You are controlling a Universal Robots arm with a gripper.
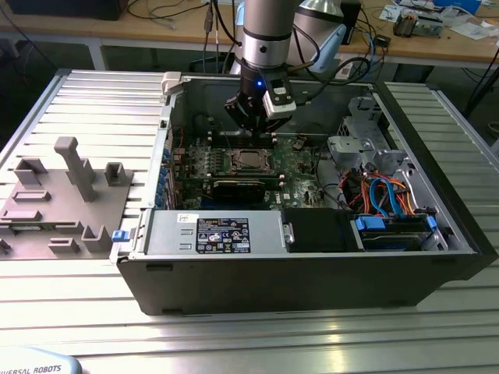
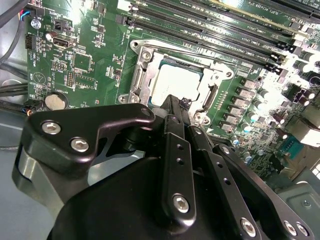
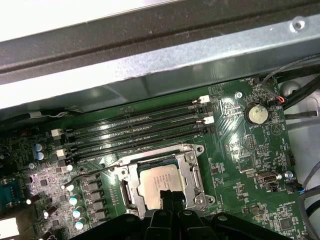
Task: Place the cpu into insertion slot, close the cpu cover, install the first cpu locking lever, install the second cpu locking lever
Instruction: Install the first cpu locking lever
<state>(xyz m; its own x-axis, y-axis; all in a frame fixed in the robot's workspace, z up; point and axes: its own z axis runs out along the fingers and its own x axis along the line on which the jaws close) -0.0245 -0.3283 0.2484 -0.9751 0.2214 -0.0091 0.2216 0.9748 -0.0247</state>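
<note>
Inside the open steel computer case [image 1: 312, 269], the flat silver-grey cpu [image 3: 157, 181] is lying in the insertion slot [image 1: 249, 161], with the shiny cpu cover [image 3: 194, 176] framing it. The black fingers [image 3: 168, 202] are pinching together on nothing, their tips just over the chip's near edge. The first wrist view is showing a thin metal rod [image 3: 90, 173] off to one side of them.

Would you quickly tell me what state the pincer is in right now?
Pincer: closed, holding nothing, with its tips at the edge of the cpu.
</note>
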